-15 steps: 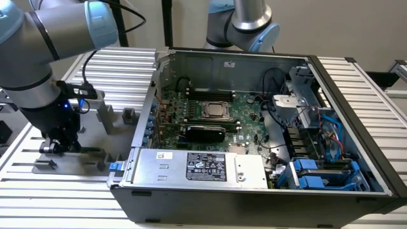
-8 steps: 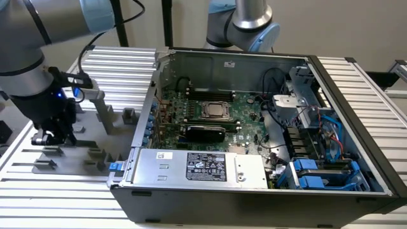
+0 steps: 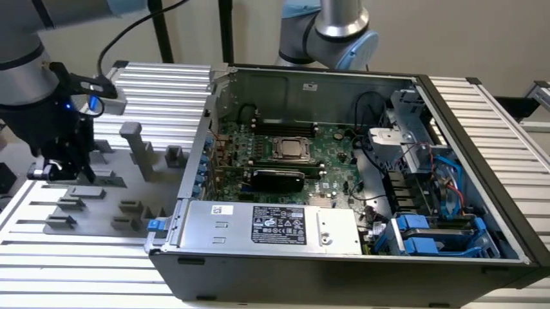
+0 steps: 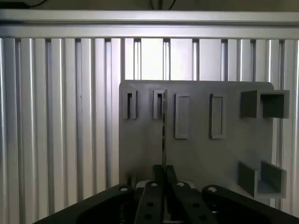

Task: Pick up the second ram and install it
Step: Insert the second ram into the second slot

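Bench point(image 3: 77, 275): ribbed metal surface. Directly on it: grey fixture plate point(image 3: 159, 193) and, beside it, opened computer case point(image 3: 344, 277).

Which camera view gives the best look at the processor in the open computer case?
The exterior view: it looks into the open computer case, with the processor in its socket on the green motherboard. The wrist view faces the grey fixture plate, with no processor visible.
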